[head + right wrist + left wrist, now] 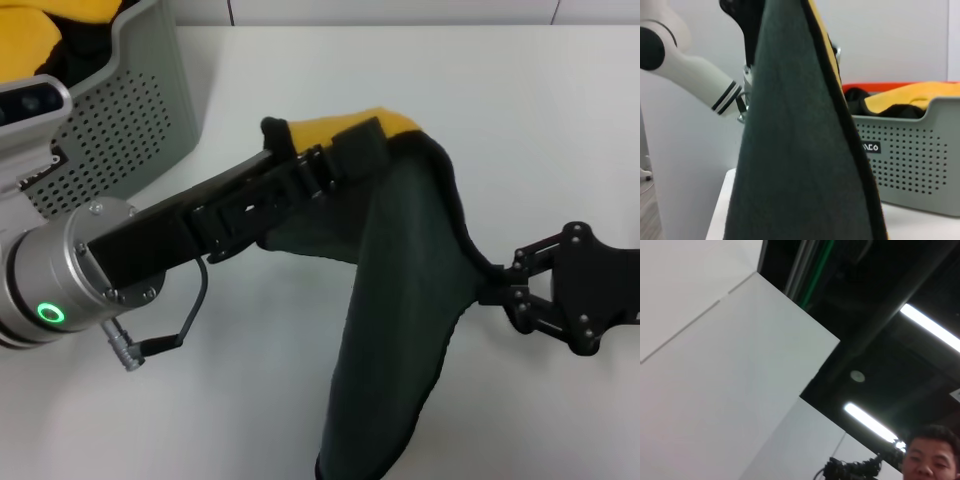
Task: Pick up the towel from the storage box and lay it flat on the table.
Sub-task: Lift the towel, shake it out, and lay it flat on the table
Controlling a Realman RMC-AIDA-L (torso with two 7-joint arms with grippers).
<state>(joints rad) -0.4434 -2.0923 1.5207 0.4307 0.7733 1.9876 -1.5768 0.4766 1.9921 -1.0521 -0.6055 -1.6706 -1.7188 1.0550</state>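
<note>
Over the white table [560, 120], my left gripper [345, 155] pinches the limp, light towel [400, 300], apparently by its edging, and my right gripper is closing on it.

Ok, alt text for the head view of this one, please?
A dark green towel with a yellow underside hangs above the white table, held by the left gripper at its top with the right gripper closing on its side edge. A grey storage box sits at the far left.

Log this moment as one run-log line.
towel: lifted over table | left gripper: shut on corner | right gripper: closing on edge | storage box: behind
</note>
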